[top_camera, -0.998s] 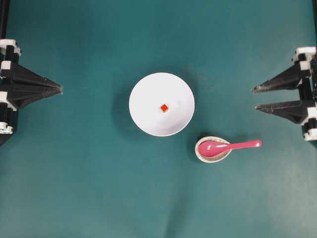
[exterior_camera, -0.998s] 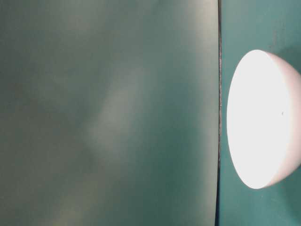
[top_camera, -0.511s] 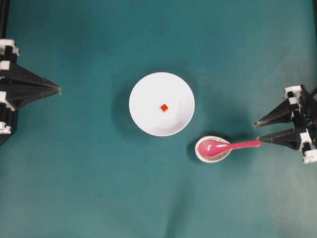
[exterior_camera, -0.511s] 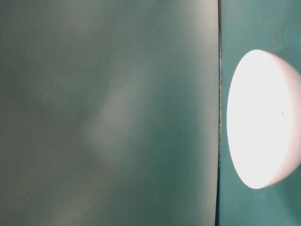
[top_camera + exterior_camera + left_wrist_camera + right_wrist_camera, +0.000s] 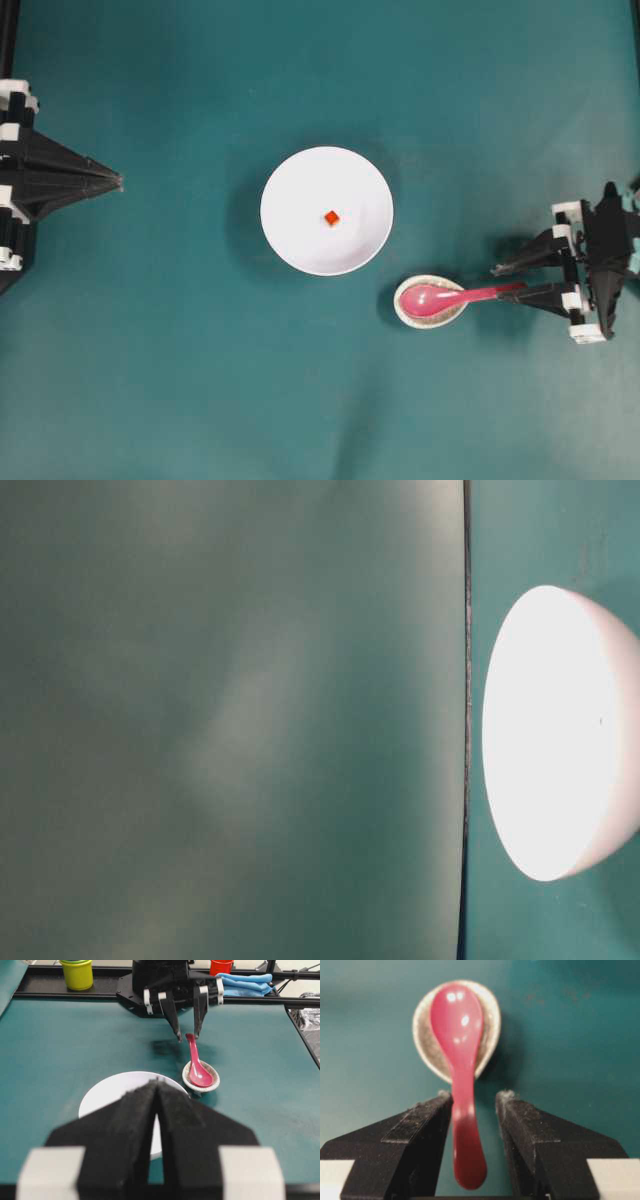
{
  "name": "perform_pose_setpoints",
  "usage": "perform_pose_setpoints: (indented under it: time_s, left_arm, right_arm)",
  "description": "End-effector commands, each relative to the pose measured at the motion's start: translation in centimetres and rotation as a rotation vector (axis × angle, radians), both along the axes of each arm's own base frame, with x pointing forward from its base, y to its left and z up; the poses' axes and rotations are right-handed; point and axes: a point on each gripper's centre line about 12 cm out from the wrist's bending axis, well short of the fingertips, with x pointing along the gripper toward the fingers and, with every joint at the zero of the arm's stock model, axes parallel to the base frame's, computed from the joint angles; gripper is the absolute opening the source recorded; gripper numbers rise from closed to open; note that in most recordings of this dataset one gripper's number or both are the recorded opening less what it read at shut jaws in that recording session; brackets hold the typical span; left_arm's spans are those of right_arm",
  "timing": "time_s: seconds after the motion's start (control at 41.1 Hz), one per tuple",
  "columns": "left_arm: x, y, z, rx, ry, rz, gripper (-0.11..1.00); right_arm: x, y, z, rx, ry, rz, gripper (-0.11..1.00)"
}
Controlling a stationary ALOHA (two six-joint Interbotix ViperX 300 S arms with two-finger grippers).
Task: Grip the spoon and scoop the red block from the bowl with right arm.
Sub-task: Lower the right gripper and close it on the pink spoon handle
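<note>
Right gripper (image 5: 474, 1102) jaws spread wide, straddling spoon (image 5: 460, 1060) handle, left gripper (image 5: 157, 1091) jaws pressed together.

This looks like a robotics lab bench, not a home or kitchen. A plain teal mat (image 5: 180, 380) covers the whole table, with a black frame rail (image 5: 65, 990) running along its far edge in the left wrist view. Two black robot arms sit at the left and right sides, one gripper (image 5: 118, 181) at the left, the other (image 5: 505, 281) at the right. On the rail stand a yellow-green cup (image 5: 77, 973), a red cup (image 5: 221, 966) and a folded blue cloth (image 5: 248, 983), laid out like test props.
</note>
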Motion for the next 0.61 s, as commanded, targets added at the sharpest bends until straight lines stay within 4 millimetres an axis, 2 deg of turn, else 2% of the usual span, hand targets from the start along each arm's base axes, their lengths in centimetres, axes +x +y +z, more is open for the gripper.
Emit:
perform_pose_setpoints:
  time_s: [0.0, 0.584]
  left_arm:
    - [0.1, 0.0, 1.3, 0.003, -0.034, -0.002, 0.0]
    - [0.2, 0.0, 1.1, 0.006, -0.028, 0.0, 0.0]
  right_arm:
    - [0.5, 0.6, 0.1, 0.007, -0.008, 0.015, 0.48]
    - [0.1, 0.8, -1.0, -0.012, 0.06, 0.023, 0.48]
